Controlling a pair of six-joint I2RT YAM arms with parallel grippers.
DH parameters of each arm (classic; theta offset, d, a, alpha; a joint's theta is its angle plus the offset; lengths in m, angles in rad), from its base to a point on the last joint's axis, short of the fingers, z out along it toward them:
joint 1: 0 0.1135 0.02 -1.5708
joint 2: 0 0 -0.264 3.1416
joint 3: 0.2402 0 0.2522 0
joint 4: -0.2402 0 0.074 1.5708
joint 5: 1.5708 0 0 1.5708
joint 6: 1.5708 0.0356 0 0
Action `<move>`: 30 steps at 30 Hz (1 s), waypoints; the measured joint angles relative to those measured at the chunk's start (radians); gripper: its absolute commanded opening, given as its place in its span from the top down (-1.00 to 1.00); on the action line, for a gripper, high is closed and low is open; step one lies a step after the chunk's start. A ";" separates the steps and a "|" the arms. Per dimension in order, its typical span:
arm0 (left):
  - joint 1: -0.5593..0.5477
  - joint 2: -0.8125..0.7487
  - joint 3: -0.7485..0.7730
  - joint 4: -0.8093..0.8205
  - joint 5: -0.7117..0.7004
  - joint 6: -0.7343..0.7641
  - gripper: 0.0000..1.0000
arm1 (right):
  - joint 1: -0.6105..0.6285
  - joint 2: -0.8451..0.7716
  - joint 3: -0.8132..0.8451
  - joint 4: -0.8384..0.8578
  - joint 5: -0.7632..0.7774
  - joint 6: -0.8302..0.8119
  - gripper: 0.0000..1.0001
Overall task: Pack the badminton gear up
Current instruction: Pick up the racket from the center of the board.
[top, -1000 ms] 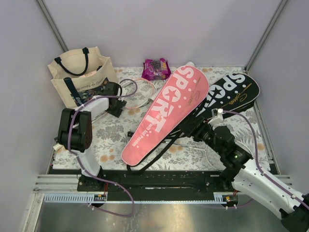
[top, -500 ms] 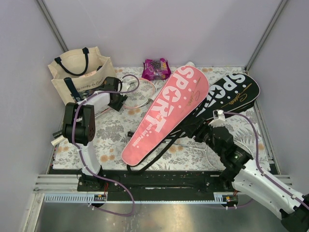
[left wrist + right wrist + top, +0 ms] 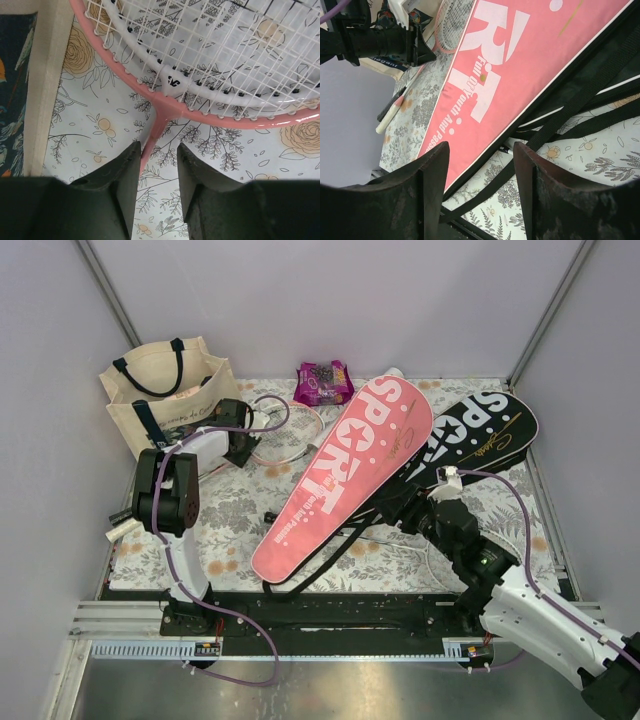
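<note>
Badminton gear lies spread over the flowered worktop (image 3: 230, 510). The pink racket (image 3: 170, 107) sits directly under the left end effector (image 3: 159, 149). Its strung head fills the view ahead of the fingertips, and its thin shaft runs back between the two fingers (image 3: 125, 175). The shaft lies close against the finger on the left of the wrist view, and a strip of cloth shows between it and the other finger. The jaws are therefore spread astride the shaft, not pinching it. Just to the left of this end effector stands the cream tote (image 3: 165, 390), its side wall close beside the racket's rim. Ahead of the end effector and to its right lies the purple-pink snack packet (image 3: 323, 382), apart from the racket.

The right end effector (image 3: 481, 150) hangs over the long lower edge of the pink cover (image 3: 520, 75), its fingers spread wide with nothing between them. Ahead of its fingertips, black straps (image 3: 570, 120) trail from under that cover across the cloth. The pink "SPORT" cover lies slantwise ahead and to the left of this end effector. Its wide end overlaps the black cover (image 3: 485, 430), which lies ahead and to the right. In the right wrist view the racket's pale handle (image 3: 395, 107) rests on the worktop beyond the pink cover, below the left end effector.
</note>
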 measured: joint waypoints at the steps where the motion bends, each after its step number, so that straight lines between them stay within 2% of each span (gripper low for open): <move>1: 0.000 0.000 0.000 0.000 0.001 0.001 0.34 | 0.000 -0.005 0.000 0.000 0.000 -0.001 -0.25; 5: 0.000 0.000 0.000 0.000 0.001 -0.001 0.63 | 0.000 -0.020 0.000 0.002 0.001 -0.002 -0.26; 14: -0.001 -0.004 0.003 -0.019 0.015 0.012 1.00 | 0.000 -0.028 0.000 0.002 0.001 -0.002 -0.26; 19: -0.002 -0.018 -0.001 -0.045 0.034 -0.004 1.00 | 0.000 -0.043 0.000 0.002 0.001 -0.002 -0.27; 24: -0.002 -0.073 -0.068 -0.052 0.048 -0.042 1.00 | 0.000 -0.046 0.000 0.002 0.001 -0.002 -0.27; 27: -0.005 -0.089 -0.085 -0.071 0.047 -0.058 0.59 | 0.000 -0.046 0.000 0.002 0.001 -0.002 -0.27; 30: -0.006 -0.088 -0.085 -0.077 0.045 -0.071 0.45 | 0.000 -0.046 0.000 0.002 0.000 -0.002 -0.27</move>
